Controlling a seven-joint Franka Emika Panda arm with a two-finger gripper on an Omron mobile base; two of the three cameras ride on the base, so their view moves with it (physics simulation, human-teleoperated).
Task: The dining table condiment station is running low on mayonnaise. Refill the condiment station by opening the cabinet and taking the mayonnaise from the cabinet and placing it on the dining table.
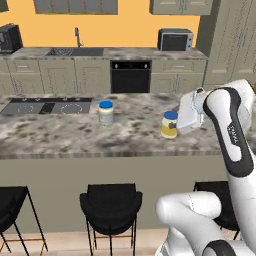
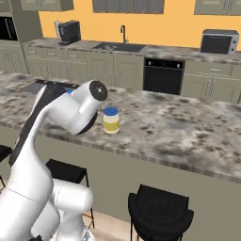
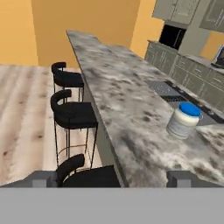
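The small creamy-yellow mayonnaise jar with a blue lid point(image 1: 169, 125) stands upright on the marble-topped bench point(image 1: 75, 135), just left of the spread, empty claw point(image 3: 111, 177) — best withdrawn straight back, clear of the jar.

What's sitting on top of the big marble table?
Two blue-lidded jars stand on the dining table: the yellow mayonnaise and a paler whitish jar. The robot's arm hides part of the tabletop.

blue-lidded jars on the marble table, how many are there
2. The mayonnaise, creamy-yellow, stands on the dining table right beside the arm's hand. The paler whitish jar stands apart from it, nearer the cooktop. More could be hidden behind the arm.
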